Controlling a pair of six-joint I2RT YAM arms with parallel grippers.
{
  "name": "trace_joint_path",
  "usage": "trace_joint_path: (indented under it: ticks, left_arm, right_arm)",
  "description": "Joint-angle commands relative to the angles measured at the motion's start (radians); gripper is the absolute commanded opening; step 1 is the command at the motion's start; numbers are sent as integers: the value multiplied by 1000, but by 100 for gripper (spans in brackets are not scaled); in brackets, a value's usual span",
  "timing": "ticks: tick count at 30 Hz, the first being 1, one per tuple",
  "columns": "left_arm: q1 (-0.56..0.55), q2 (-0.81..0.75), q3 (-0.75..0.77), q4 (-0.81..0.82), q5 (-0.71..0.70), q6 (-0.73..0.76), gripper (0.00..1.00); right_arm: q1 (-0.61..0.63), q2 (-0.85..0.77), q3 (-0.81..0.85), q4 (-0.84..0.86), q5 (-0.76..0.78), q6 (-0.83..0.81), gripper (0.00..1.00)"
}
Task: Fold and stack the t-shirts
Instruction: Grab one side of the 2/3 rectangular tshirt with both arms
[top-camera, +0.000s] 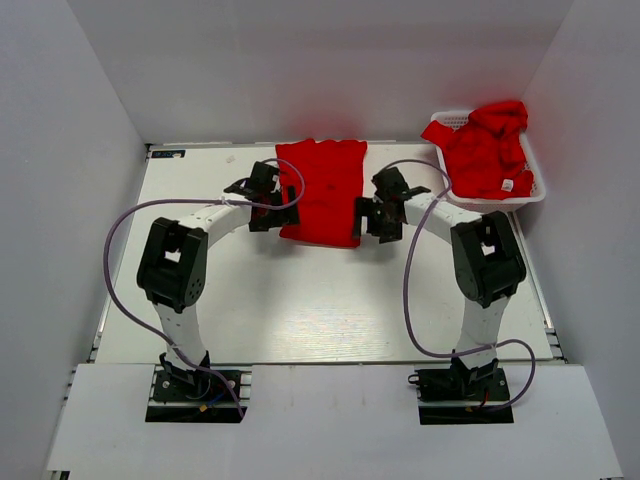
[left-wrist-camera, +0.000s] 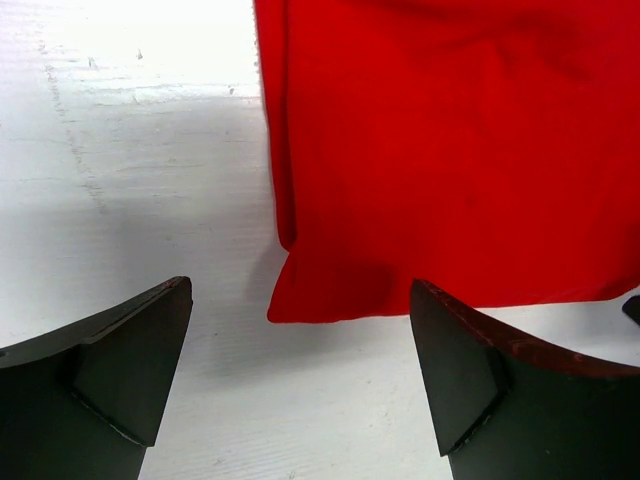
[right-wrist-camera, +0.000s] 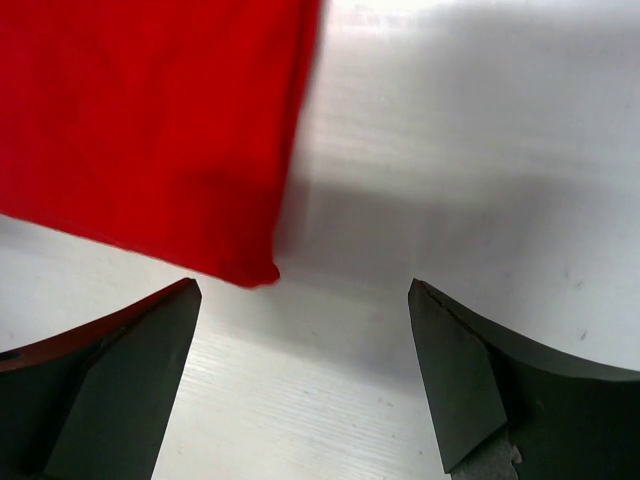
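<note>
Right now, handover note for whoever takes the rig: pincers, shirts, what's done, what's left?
Left pincer: open, empty, at the near left corner of the folded t-shirt.
Right pincer: open, empty, at its near right corner.
The folded t-shirt lies flat at the far centre of the table, as a narrow rectangle.
Heap of t-shirts, white tag showing, is in the basket at far right.
Done: apparently the side folds on one shirt.
Left: probably the final fold, then the heap and stacking.

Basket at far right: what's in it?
A crumpled heap of red t-shirts fills the basket, draping over its rim, a white tag showing. How many, and anything beneath them, is hidden.
</note>
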Motion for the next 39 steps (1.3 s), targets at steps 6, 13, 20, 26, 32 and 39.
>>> trace_joint_path:
  ticks: [6,13,20,26,32,39]
  left_arm:
    - [-10,-20,-46,63,7,13,100]
    - [-10,-9,-55,96,-14,13,91]
    - [-10,31,-84,127,6,22,69]
    - [-19,31,-142,161,52,22,56]
    - [-29,22,-197,207,76,1,27]
    - [-47,-71,-243,156,72,-8,0]
  right_arm:
    - [45,-98,-76,102,33,34,90]
    - [65,-29,-19,99,53,29,86]
    - [73,6,-25,124,68,38,81]
    - [73,25,-41,145,50,52,72]
    - [71,10,-65,176,30,58,44]
    - [73,-50,-99,122,10,51,0]
